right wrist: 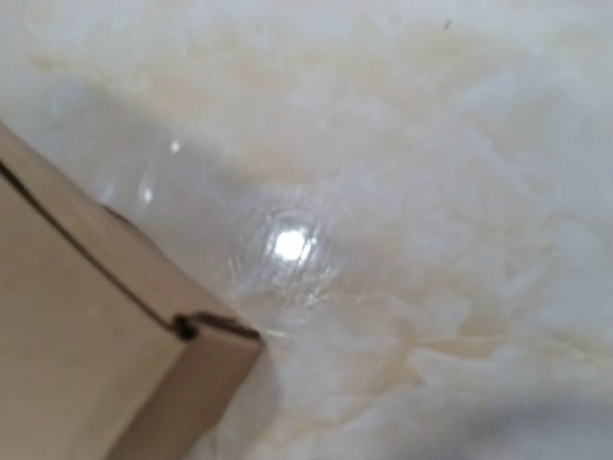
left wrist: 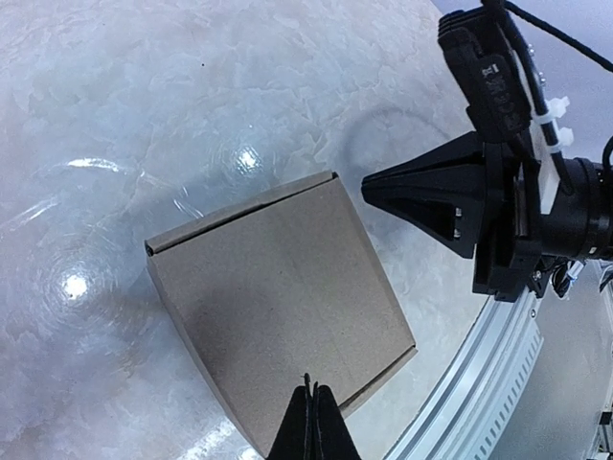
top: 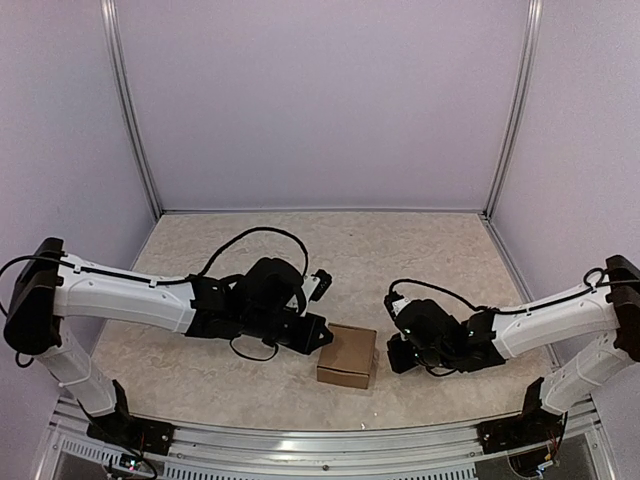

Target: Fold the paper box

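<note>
The paper box (top: 347, 356) is a closed, squarish brown cardboard box lying flat on the marble tabletop between the two arms. In the left wrist view the paper box (left wrist: 278, 287) fills the centre with its lid down. My left gripper (top: 322, 337) is shut and empty, its tips (left wrist: 311, 414) over the box's near edge. My right gripper (top: 392, 352) sits just right of the box. It shows in the left wrist view (left wrist: 368, 185) as a closed black wedge pointing at the box's corner. The right wrist view shows only a box corner (right wrist: 86, 326).
The aluminium frame rail (top: 320, 440) runs along the near table edge, close to the box, and shows in the left wrist view (left wrist: 479, 393). Pale walls (top: 320, 100) enclose the table on three sides. Cables (top: 250, 238) loop over both arms.
</note>
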You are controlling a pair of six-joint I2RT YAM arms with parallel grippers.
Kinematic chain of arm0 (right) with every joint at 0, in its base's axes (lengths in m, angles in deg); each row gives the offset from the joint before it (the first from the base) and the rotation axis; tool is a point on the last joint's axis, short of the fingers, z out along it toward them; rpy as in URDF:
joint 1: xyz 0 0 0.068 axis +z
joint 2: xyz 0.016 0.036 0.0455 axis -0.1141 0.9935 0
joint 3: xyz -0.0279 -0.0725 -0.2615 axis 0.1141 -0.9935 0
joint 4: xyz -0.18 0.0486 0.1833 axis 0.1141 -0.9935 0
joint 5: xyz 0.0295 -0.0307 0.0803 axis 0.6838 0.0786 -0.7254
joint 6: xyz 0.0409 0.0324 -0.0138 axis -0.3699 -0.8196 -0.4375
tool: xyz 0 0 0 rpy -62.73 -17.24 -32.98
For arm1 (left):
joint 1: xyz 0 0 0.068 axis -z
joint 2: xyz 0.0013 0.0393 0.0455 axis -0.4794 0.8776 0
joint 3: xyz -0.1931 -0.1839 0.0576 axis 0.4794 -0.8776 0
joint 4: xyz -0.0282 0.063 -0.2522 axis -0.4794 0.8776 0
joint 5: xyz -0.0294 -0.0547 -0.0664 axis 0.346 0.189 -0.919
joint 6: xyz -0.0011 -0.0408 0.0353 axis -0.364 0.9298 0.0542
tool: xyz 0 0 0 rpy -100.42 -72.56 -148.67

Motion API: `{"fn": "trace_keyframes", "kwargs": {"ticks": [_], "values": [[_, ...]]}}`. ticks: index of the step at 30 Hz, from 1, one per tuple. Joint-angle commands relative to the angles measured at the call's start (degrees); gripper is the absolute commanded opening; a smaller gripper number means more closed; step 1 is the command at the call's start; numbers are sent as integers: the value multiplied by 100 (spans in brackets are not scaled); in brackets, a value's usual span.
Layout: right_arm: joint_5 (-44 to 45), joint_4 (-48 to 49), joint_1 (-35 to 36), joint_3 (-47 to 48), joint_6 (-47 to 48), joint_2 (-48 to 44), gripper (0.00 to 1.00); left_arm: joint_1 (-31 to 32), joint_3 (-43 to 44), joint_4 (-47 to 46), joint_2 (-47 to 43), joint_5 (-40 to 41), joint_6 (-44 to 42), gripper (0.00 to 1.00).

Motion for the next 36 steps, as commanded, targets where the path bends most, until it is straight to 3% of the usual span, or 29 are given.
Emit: {"fn": "trace_keyframes", "kwargs": {"ticks": [1,9,18,26,36], "values": [[63,-593,-70,74,108,-472,2,-102,163,319,-53,122,-150,0],[-685,-562,-66,98,-32,-541,0,-685,-290,244,-212,201,422,0],[-1298,99,-60,241,-338,67,0,-825,59,325,572,10,587,0],[-1393,426,-52,680,-411,688,0,-927,118,233,983,-243,680,0],[-1401,759,-60,1441,-401,1589,0,-1183,-73,158,827,-498,660,0]]}}
